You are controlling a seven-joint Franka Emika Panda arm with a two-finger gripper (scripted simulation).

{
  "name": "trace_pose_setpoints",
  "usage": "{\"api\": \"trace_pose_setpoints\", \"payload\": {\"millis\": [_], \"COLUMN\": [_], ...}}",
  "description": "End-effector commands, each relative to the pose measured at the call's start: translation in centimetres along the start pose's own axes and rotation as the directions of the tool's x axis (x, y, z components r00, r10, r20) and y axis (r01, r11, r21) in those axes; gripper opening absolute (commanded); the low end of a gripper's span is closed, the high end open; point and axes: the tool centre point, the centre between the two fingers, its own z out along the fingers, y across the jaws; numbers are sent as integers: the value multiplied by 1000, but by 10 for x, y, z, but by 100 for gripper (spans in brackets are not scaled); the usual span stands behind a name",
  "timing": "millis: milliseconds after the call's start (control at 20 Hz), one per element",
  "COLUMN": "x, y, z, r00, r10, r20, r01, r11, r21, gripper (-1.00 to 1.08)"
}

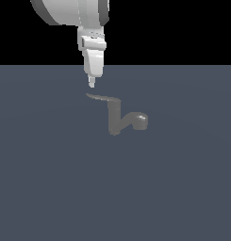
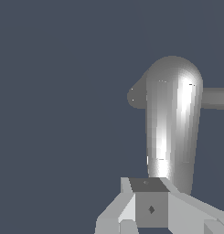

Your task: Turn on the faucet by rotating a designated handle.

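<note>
**Gripper poised above the lever tip**

Grey floor [image 1: 55, 188] fills the front of the exterior view, a flat slate-blue plane running back to a black backdrop. Farther in, near the middle of that plane, stands the faucet [image 1: 115, 123]: a dull grey upright post with a short bent spout [image 1: 138, 119] reaching toward the exterior view's right and ending in a rounded knob. From the post's top the handle [image 1: 101, 98] juts toward the exterior view's left, a thin flat lever, slightly curved, tapering to a point.

Above that pointed end hangs the gripper [image 1: 92, 83], pointing straight down from the white arm [image 1: 70, 12] that enters from the upper edge. Its fingers appear as a single narrow tip in the exterior view, apparently pressed together with nothing between them, and a small gap shows between the tip and the lever, so they seem apart rather than touching.

From the wrist view, pale grey parts of the gripper body sit in the foreground, and beyond them a rounded, shiny grey part of the faucet [image 2: 173, 123] looms large, with a thinner grey piece leaving it sideways. Which part that is cannot be told for certain.
</note>
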Motion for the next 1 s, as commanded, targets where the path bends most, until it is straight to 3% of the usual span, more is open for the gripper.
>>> {"api": "trace_pose_setpoints", "payload": {"millis": [0, 400, 950], "x": [1, 3, 1], "y": [-8, -21, -15], "z": [14, 39, 42], "r00": [999, 991, 990], "r10": [43, 114, 122], "r20": [-23, -66, -71], "r01": [-43, -114, -121], "r11": [999, 993, 993], "r21": [3, 11, 12], "gripper": [-100, -100, -100]}}
